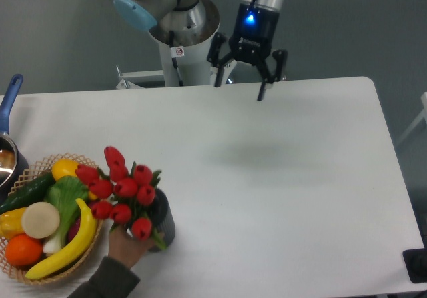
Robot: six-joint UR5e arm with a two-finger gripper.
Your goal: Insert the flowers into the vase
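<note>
— We see a smooth white surface (280, 178) before a grey wall; where are the flowers (120, 195)?

— In the matte dark vase (162, 221) beside the wicker basket (40, 271). End effector (243, 91) hangs empty, fingers apart.

Wicker basket (34, 169) at the table's (280, 198) front-left corner, holding banana (63, 248), orange (23, 250), cucumber (27, 193). Blue-handled pot (8, 153) just behind basket, cut off by frame edge.

A: How is the scene lit?
B: Evenly and diffusely from above; a faint soft shadow on the table (280, 198) lies below the gripper (241, 88).
A: Sharpness?
B: Slightly soft throughout, no glare.
</note>
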